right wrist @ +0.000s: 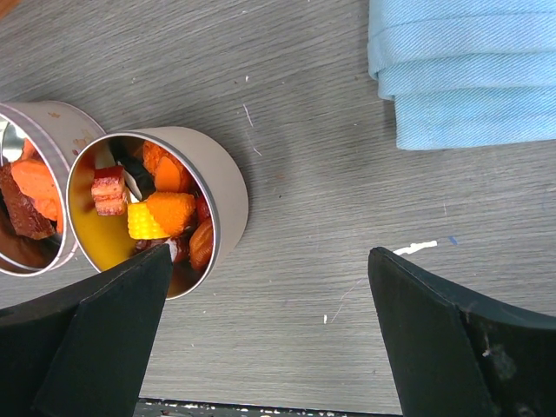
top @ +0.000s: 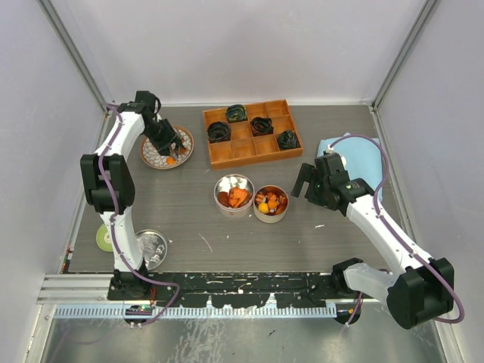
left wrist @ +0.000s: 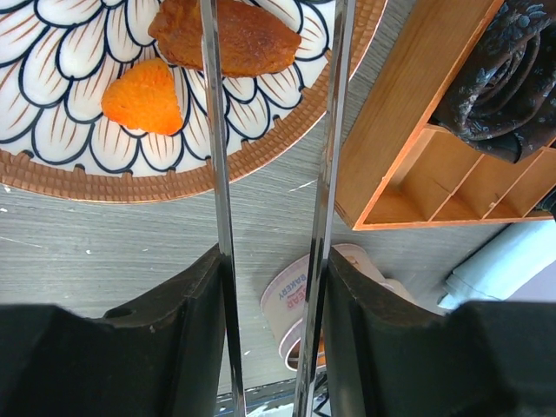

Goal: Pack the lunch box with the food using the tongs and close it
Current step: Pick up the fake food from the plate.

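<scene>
My left gripper (top: 169, 142) (left wrist: 274, 261) is shut on the tongs (left wrist: 217, 174), whose two silver arms stand apart and reach over a patterned plate (top: 153, 159) (left wrist: 130, 174). Two pieces of food lie on the plate: an orange chunk (left wrist: 146, 97) and a brown-orange piece (left wrist: 252, 39). The tongs' left arm crosses the brown piece; their tips are out of view. The lunch box is two open round tins, the left tin (top: 234, 195) (right wrist: 52, 139) and the right tin (top: 270, 203) (right wrist: 221, 187), both holding food (right wrist: 161, 213). My right gripper (top: 305, 181) (right wrist: 269, 256) stands open and empty just right of them.
A wooden divided tray (top: 249, 133) (left wrist: 408, 130) with dark coiled lumps (left wrist: 508, 69) stands at the back, close to the plate's right. A folded blue cloth (top: 355, 155) (right wrist: 460, 69) lies at the right. A round metal lid (top: 151, 246) and a green disc (top: 103, 239) lie near the left arm's base.
</scene>
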Robot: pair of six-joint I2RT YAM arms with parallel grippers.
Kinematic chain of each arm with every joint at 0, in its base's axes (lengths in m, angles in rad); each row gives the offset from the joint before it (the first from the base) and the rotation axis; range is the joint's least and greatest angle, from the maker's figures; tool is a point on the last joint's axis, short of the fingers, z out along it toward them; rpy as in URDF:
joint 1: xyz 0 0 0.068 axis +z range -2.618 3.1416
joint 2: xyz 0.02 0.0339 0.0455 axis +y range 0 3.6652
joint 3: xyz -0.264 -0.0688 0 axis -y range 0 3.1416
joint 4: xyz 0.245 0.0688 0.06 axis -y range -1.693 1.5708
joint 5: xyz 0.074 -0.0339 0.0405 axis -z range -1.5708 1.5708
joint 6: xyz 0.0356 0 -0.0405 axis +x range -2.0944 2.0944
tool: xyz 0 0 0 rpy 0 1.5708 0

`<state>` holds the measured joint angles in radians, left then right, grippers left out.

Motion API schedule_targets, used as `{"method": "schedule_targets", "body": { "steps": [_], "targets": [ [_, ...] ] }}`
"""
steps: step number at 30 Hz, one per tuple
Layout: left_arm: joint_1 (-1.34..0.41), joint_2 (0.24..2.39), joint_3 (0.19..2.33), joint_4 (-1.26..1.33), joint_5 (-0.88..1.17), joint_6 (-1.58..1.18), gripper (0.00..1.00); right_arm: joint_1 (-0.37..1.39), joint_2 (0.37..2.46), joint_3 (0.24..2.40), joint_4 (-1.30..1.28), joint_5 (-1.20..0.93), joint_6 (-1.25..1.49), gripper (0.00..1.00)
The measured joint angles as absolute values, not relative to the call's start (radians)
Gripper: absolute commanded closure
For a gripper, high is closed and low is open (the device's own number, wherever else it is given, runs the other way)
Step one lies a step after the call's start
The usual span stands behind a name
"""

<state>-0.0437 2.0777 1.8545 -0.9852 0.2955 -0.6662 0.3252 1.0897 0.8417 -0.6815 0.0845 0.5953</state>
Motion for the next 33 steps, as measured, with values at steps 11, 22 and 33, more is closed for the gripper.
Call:
{"method": "schedule_targets", "body": {
  "steps": [11, 22, 33],
  "targets": [
    [-0.044, 2.094, 1.88, -1.021, 0.311, -0.643, 0.67, 0.325, 1.098, 0.842, -0.682, 0.084, 0.596, 0.0],
    [-0.044, 2.068, 1.837, -1.037, 0.302, -0.61, 0.71, 0.325, 1.094, 0.841, -0.682, 0.088, 0.596, 0.0],
    [-0.044, 1.965, 1.816, -1.036, 0.281, -0.6, 0.73, 0.325, 1.089, 0.841, -0.679, 0.086, 0.596, 0.0]
  ]
}}
